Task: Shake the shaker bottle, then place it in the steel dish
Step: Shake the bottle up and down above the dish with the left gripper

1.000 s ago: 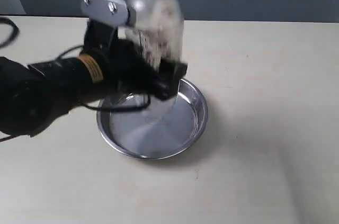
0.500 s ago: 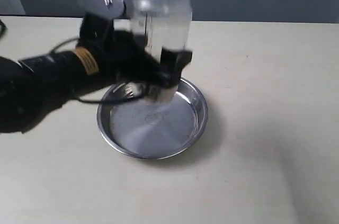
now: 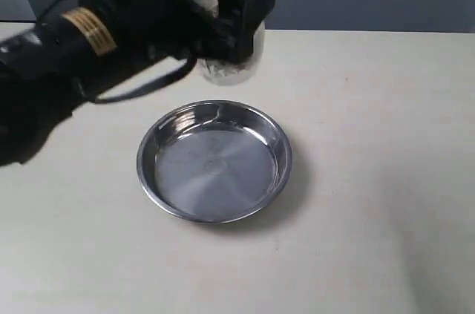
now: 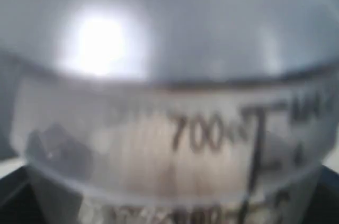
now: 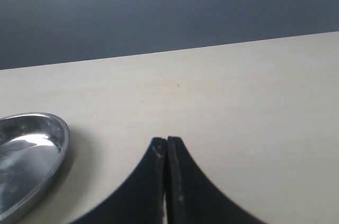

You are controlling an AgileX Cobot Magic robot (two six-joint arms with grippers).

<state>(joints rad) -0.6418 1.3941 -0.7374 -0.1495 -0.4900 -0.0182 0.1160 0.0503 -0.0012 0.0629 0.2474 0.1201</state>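
My left gripper (image 3: 223, 21) is shut on the shaker bottle (image 3: 226, 58), holding it high at the top of the exterior view, above and behind the steel dish (image 3: 276, 143). The bottle is clear, with pale beads blurred inside; its upper part is cut off by the frame. In the left wrist view the shaker bottle (image 4: 175, 139) fills the picture, showing a "700" mark on its scale. The steel dish (image 5: 53, 139) rests on the table with nothing in it. My right gripper (image 5: 167, 142) is shut, hovering over bare table beside the dish; it does not show in the exterior view.
The light beige table (image 3: 371, 180) runs to a dark grey wall behind. A black cable hangs from the left arm (image 3: 59, 54), which reaches in from the left edge.
The left gripper has lifted the bottle up from just over the dish to near the top of the view, and the beads have shifted inside. The dish now shows whole.
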